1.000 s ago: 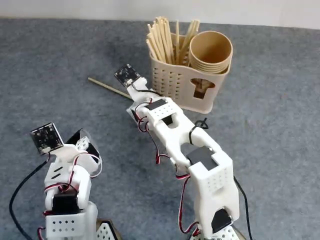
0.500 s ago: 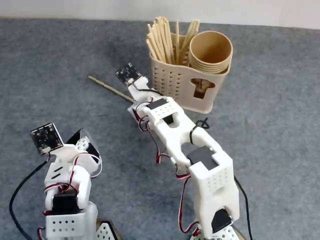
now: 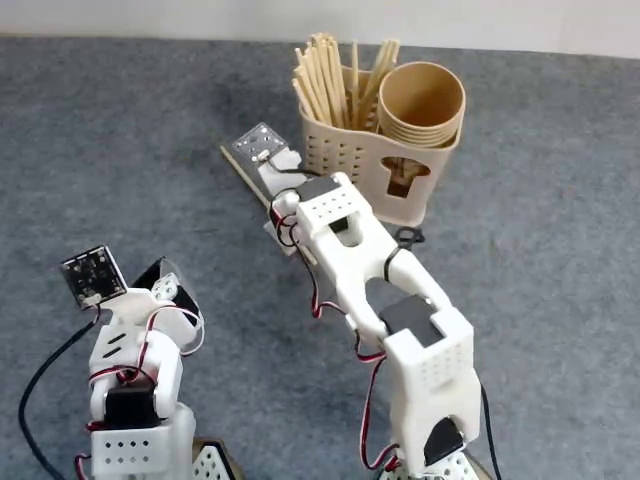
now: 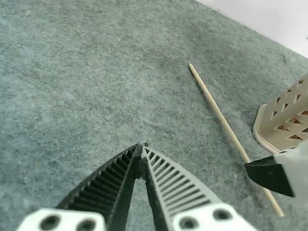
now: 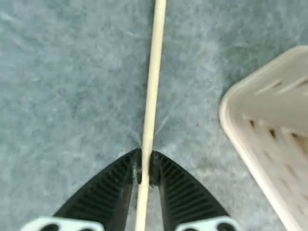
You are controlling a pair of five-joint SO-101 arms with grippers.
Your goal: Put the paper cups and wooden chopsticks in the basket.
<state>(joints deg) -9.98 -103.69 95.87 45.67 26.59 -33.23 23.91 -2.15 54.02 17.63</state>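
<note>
Chopstick (image 5: 153, 72) is pinched in my right jaws, just beside the basket (image 5: 269, 144). My left jaws are pressed together over the grey tabletop (image 4: 72, 72).

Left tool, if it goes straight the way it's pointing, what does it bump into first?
Probably just the grey carpet. The left tool points at a bare patch, and the chopstick lies off to one side.

Cups (image 3: 424, 100), chopsticks (image 3: 328, 75) in basket (image 3: 350, 170); arm (image 3: 345, 240) just beside.

grey carpet (image 3: 100, 120), white wall (image 3: 150, 15) behind
</note>
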